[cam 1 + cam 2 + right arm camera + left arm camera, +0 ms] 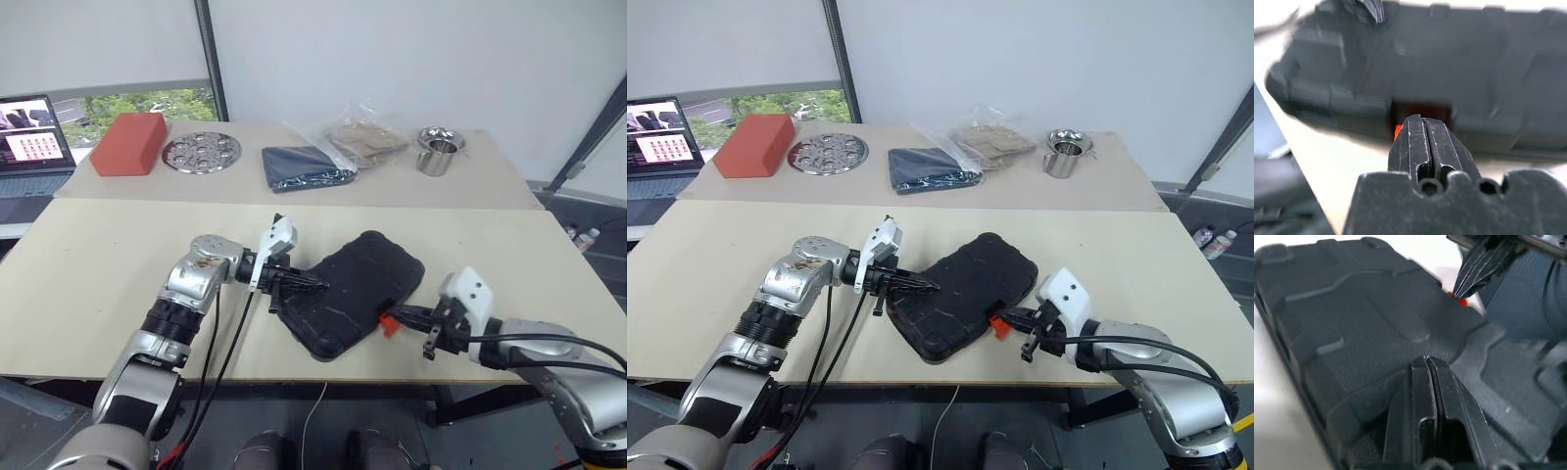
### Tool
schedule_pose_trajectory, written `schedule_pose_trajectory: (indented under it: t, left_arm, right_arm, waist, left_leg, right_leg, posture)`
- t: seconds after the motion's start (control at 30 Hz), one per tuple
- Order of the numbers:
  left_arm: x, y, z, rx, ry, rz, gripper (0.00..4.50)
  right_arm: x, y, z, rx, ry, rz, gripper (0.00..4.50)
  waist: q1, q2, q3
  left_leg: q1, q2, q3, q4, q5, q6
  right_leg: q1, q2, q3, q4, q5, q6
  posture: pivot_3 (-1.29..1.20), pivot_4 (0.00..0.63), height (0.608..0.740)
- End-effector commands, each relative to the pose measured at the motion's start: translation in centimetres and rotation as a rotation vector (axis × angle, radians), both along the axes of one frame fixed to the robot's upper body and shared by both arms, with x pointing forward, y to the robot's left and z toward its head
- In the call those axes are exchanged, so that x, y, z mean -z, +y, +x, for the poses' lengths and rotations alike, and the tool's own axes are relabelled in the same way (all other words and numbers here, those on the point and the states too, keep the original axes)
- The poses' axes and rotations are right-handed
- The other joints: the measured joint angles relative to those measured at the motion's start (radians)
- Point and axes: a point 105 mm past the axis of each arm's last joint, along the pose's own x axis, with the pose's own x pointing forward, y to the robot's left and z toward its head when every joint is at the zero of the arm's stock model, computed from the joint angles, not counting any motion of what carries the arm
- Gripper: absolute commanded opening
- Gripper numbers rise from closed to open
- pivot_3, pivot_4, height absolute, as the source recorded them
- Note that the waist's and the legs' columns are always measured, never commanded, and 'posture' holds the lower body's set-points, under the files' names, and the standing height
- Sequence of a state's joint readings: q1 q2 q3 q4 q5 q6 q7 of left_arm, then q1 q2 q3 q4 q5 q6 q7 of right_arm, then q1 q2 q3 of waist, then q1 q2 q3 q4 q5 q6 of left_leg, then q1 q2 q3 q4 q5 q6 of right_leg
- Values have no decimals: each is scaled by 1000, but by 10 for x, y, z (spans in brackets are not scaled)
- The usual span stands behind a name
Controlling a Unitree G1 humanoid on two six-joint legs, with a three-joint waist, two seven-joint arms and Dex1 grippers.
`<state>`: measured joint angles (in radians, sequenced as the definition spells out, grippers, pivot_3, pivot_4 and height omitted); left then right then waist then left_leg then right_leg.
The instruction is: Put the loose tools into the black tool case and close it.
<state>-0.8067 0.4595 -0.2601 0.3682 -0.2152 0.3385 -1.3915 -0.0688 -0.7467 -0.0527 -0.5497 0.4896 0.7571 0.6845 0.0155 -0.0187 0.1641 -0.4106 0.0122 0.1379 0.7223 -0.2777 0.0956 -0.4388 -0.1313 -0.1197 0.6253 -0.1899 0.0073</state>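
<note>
With the black moulded plastic tool case (355,292) at frame centre shut, clenched empty left gripper (315,285) steadies its lid while clenched empty right gripper (402,315) must press the small orange latch (389,323).

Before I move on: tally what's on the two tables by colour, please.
Black: 1, tool case
Red: 1, block
Dark blue: 1, folded cloth
Silver metal: 2, round perforated tray, cup on dish
Clear: 1, bag of tan contents
Total: 6
</note>
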Motion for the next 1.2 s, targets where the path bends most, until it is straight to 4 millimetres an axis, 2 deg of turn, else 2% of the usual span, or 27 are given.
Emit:
schedule_pose_trajectory:
  t: [0.03,0.13,0.27,0.43,0.57,0.73,0.87,0.97,1.07,1.2]
  left_arm:
    - [22,12,2,-35,19,84,71]
    - [22,12,0,-18,-1,87,71]
    - [28,8,-2,23,-47,118,71]
    - [31,-3,1,66,-120,160,71]
    - [35,-8,4,98,-183,207,71]
    - [55,-8,3,141,-235,306,71]
    - [67,-3,7,159,-292,377,71]
    - [71,-4,9,171,-316,389,71]
    - [74,-5,9,185,-338,398,71]
    - [76,-9,7,210,-339,393,71]
  right_arm:
    - [-6,-21,1,85,-28,-15,36]
    - [-1,-32,-2,140,-11,1,36]
    - [22,-35,-11,171,48,-14,36]
    - [46,-16,-10,156,81,-5,36]
    - [51,-3,0,145,58,2,36]
    - [35,7,20,137,4,50,36]
    - [-11,16,25,101,-72,174,36]
    - [-31,25,21,57,-87,229,36]
    - [-38,32,17,31,-75,253,36]
    - [-27,34,24,46,-53,217,36]
  waist:
    - [1,0,0]
    - [2,0,0]
    - [0,0,-1]
    - [1,1,-3]
    - [-1,0,-7]
    - [-4,4,-13]
    - [-4,8,-15]
    - [-4,8,-15]
    - [-9,10,-17]
    - [-3,15,-26]
  left_leg:
    - [0,0,0,0,0,0]
    - [1,0,0,0,0,0]
    - [2,0,0,-1,0,0]
    - [3,0,0,-1,0,0]
    - [5,0,0,0,-3,0]
    - [6,1,0,-1,-4,2]
    - [6,1,0,-1,-3,4]
    - [6,1,0,-1,-5,6]
    - [6,2,0,-1,-6,4]
    - [12,2,0,-3,-6,4]
  right_leg:
    - [0,0,0,0,0,0]
    - [1,0,0,0,0,0]
    - [1,0,0,0,0,0]
    - [2,0,0,0,-2,4]
    - [4,0,0,-1,-3,6]
    - [4,0,0,-1,-3,5]
    - [4,-1,1,-1,-2,4]
    - [3,-2,0,-1,0,2]
    - [3,-3,0,-1,1,2]
    - [5,-1,-1,-2,0,3]
  posture:
    - [0,150,734]
    - [0,150,734]
    - [0,150,734]
    - [0,150,734]
    - [0,150,734]
    - [0,150,734]
    - [0,150,734]
    - [0,150,734]
    - [0,150,734]
    - [0,150,734]
